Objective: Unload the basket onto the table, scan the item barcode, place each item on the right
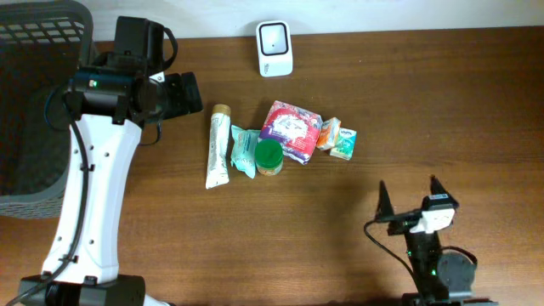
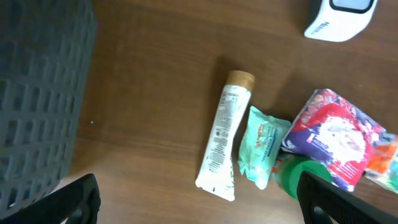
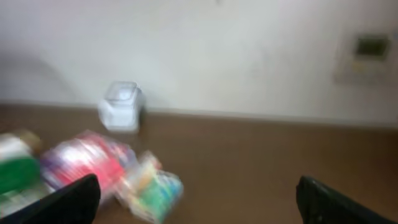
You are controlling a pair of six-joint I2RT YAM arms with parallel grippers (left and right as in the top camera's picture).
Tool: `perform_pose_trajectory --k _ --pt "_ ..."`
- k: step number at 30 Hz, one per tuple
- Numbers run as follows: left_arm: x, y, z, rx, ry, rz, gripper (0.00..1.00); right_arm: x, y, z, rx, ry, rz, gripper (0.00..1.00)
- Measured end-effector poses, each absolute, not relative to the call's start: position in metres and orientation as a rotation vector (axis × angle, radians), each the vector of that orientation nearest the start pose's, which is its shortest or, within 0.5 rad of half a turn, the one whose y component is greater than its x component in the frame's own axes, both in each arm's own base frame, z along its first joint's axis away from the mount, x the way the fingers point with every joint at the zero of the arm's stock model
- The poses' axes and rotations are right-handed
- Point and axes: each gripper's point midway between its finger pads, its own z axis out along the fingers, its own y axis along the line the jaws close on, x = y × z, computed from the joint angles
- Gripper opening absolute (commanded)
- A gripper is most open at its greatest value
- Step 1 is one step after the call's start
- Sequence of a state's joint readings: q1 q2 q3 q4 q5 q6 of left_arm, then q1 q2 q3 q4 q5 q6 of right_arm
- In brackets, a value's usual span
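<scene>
A white barcode scanner (image 1: 274, 48) stands at the table's far edge. A cluster of items lies mid-table: a white tube (image 1: 218, 146), a teal packet (image 1: 244, 151), a green-lidded jar (image 1: 269, 155), a purple-red pouch (image 1: 291, 129), an orange packet (image 1: 329, 133) and a green box (image 1: 344, 143). My left gripper (image 1: 183, 93) hovers open to the left of the tube, holding nothing; its wrist view shows the tube (image 2: 224, 143) and teal packet (image 2: 261, 146) between its fingers (image 2: 74, 202). My right gripper (image 1: 410, 191) is open and empty near the front right, facing the blurred items (image 3: 149, 186).
A dark mesh basket (image 1: 34, 102) fills the left side of the table, close behind my left arm. Bare wood lies between the item cluster and my right gripper and across the right half. A wall rises behind the scanner (image 3: 121, 106).
</scene>
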State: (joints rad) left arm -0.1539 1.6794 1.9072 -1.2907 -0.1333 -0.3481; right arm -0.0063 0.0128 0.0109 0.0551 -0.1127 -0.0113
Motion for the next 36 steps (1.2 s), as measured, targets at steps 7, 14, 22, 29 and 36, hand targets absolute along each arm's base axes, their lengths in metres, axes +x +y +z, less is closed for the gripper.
perform_pose_trajectory --k 7,14,22,29,36 --pt "0.395 -0.035 0.267 -0.305 2.62 0.031 0.99 0.192 0.089 0.288 -0.37 1.077 0.505 0.99" --pt "0.396 -0.037 0.264 -0.297 2.628 0.033 0.99 0.187 0.079 0.342 -0.351 1.076 0.401 0.99" --pt "0.395 -0.038 0.262 -0.296 2.635 0.035 0.99 0.286 0.069 0.311 -0.323 1.951 0.385 0.99" --pt "0.395 -0.038 0.261 -0.296 2.639 0.036 0.99 0.352 0.109 0.205 -0.299 2.483 0.885 0.88" --pt "0.395 -0.038 0.261 -0.296 2.638 0.036 0.99 0.373 0.105 0.092 -0.144 2.774 0.94 0.54"
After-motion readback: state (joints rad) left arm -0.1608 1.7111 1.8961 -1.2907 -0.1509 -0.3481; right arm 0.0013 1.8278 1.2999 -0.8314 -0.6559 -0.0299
